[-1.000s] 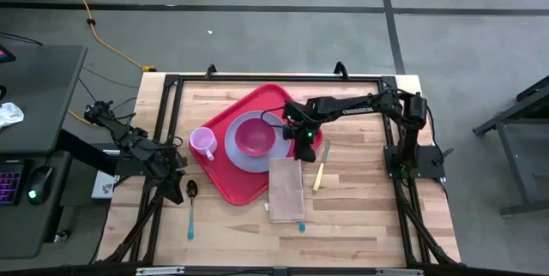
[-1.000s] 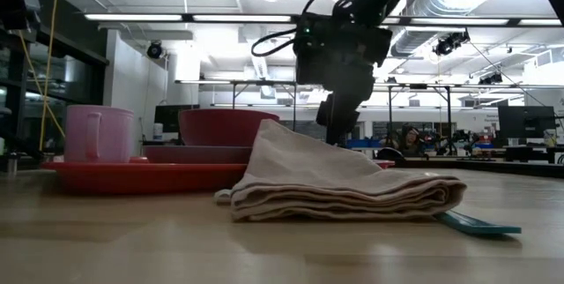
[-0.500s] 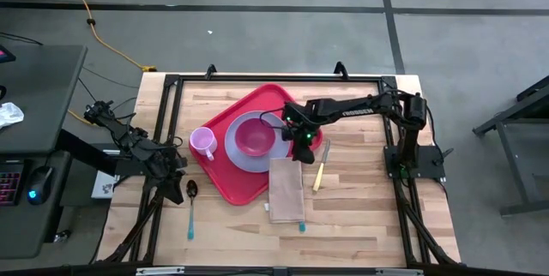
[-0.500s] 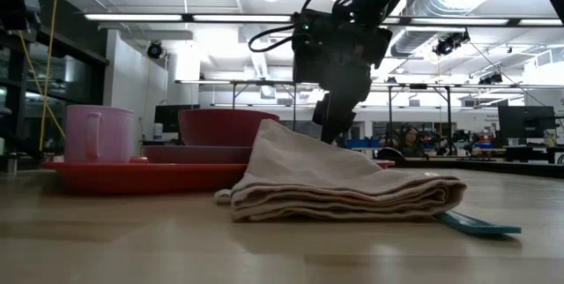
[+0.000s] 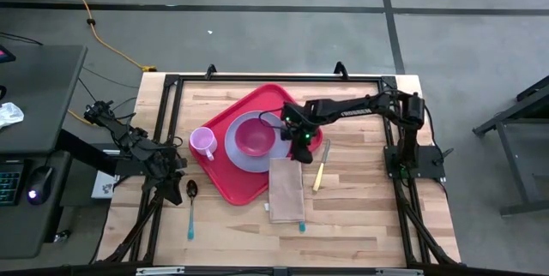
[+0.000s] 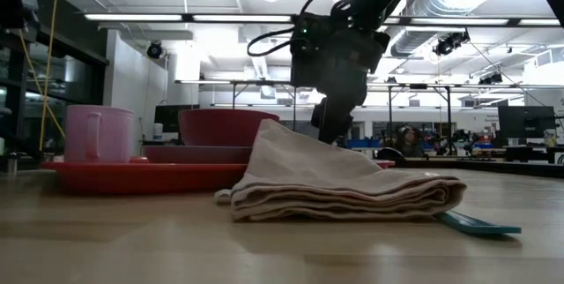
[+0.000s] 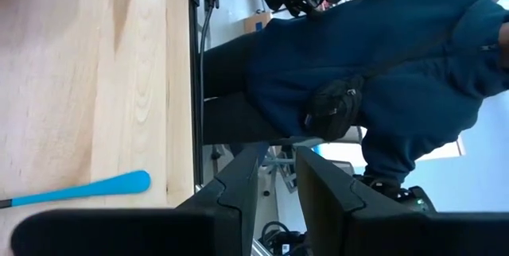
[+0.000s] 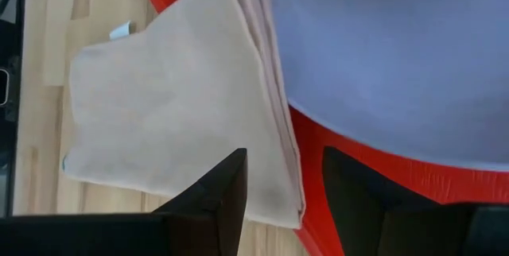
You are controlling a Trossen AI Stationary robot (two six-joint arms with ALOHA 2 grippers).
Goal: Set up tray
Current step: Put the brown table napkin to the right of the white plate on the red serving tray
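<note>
Wooden table, red tray, possibly industrial hall behind

Wooden bench carries the red tray, a folded beige napkin, a spoon and a knife beside it.

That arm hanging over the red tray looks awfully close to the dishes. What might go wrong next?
The right gripper hangs open over the tray's edge, where the folded napkin overlaps it. Coming down, it may pinch the rim together with the cloth, or nudge the lavender plate beside it.
</note>
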